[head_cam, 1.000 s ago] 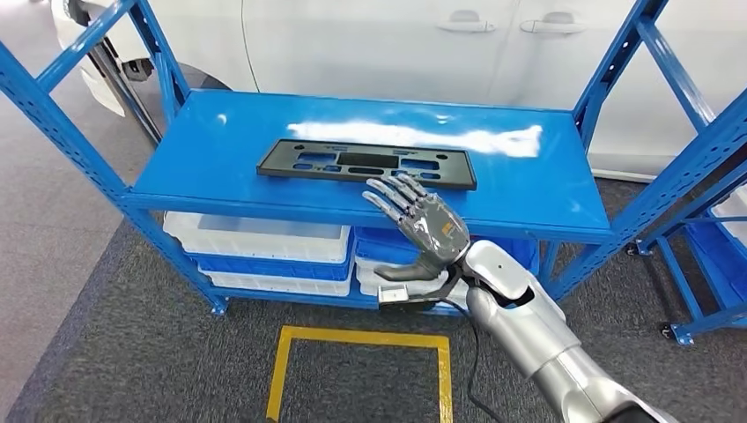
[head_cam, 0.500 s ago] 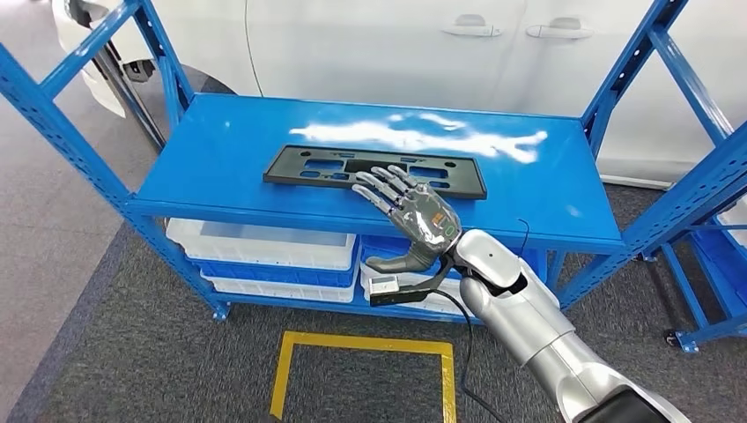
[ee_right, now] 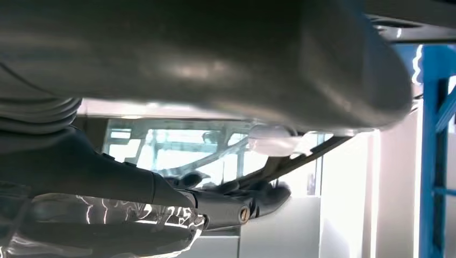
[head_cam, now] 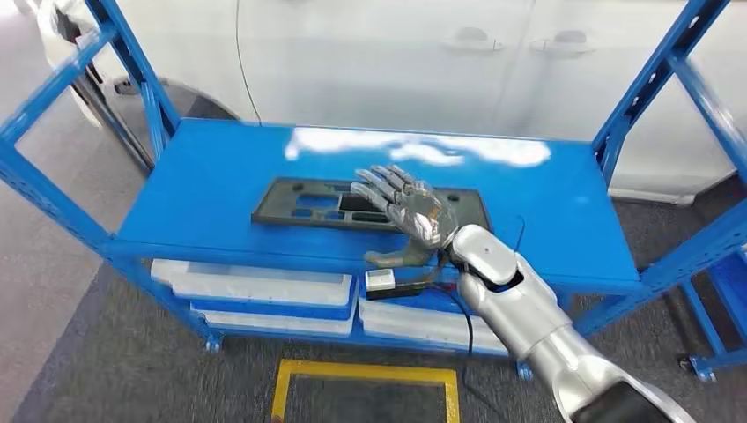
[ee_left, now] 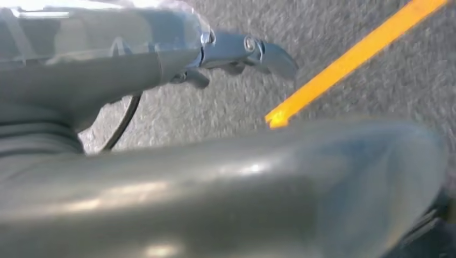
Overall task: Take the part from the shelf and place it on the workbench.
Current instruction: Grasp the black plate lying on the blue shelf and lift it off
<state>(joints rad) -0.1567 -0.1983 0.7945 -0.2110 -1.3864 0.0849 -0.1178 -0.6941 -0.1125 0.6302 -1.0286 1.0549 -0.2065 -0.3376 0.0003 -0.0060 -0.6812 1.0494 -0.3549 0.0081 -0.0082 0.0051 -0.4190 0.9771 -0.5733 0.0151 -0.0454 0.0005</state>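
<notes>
Since the earlier frames the right hand (head_cam: 412, 214) has advanced from the front edge of the shelf (head_cam: 203, 189) to a spot over the part (head_cam: 304, 204). The whole head view has also shifted, so the camera moved as well.

Right hand: fingers (head_cam: 380, 182) stretched out and spread, lying over the middle-right stretch of the part. Thumb (head_cam: 392, 257) points left in front of the shelf's front edge. Nothing is grasped; the hand is released. Cannot tell whether the fingertips touch the part or hover just above it.

Part: flat black rectangular frame with several cut-outs, lying flat on the blue top board of the shelf, long side parallel to the front edge, near the middle. Its right end shows past the hand.

Left hand (ee_left: 236, 54): seen in the left wrist view above grey carpet (ee_left: 226, 107) and an orange floor line (ee_left: 344, 59). Its fingers are open; nothing visible in it.

Surroundings: white trays (head_cam: 255, 286) on the lower level of the shelf; white car body (head_cam: 370, 62) directly behind; yellow square outline (head_cam: 366, 374) on the carpet in front of the shelf; black cable (head_cam: 462, 317) hanging from the right wrist.
</notes>
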